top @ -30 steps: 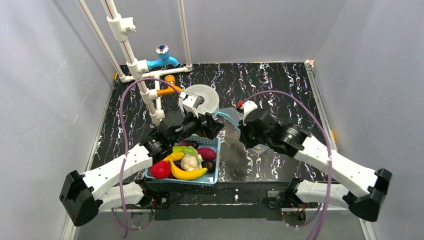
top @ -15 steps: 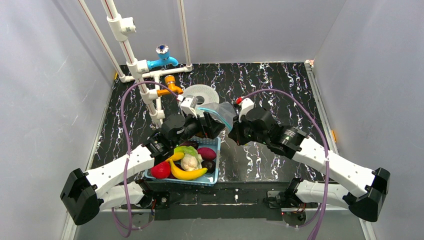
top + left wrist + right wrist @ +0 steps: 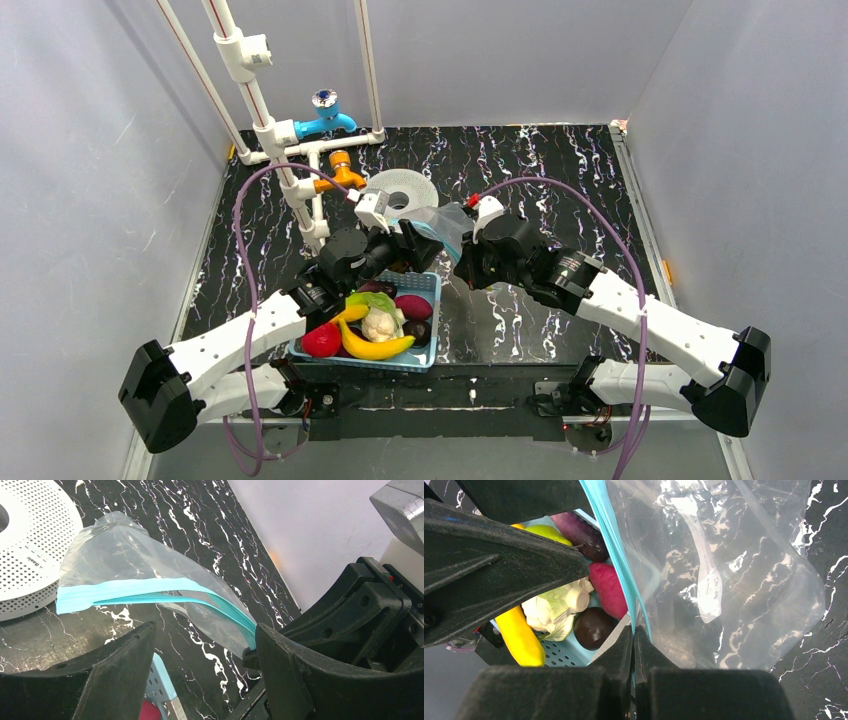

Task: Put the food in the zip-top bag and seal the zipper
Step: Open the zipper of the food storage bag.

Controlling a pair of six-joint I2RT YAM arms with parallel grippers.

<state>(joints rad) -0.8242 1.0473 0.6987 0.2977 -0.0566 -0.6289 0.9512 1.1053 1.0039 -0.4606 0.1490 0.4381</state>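
Observation:
My right gripper [image 3: 634, 630] is shut on the teal zipper [image 3: 616, 555] at one end of the clear zip-top bag [image 3: 734, 580] and holds it off the table. In the top view the bag [image 3: 444, 220] hangs between both grippers. My left gripper [image 3: 205, 632] is open and empty, its jaws just below the zipper [image 3: 130, 589] and not touching it. The food lies in the light-blue basket [image 3: 425, 362]: yellow banana [image 3: 375, 348], red apple [image 3: 321, 340], cauliflower [image 3: 379, 324] and maroon piece [image 3: 413, 306]. The bag holds no food.
A white perforated disc [image 3: 402, 190] lies on the table behind the bag. White pipes [image 3: 262, 120] with a blue tap [image 3: 325, 118] and an orange fitting [image 3: 340, 172] stand at the back left. Grey walls close in both sides.
My right gripper has moved left with the bag's zipper edge, carrying the raised bag towards my left gripper. My left gripper has shifted slightly back and stays open.

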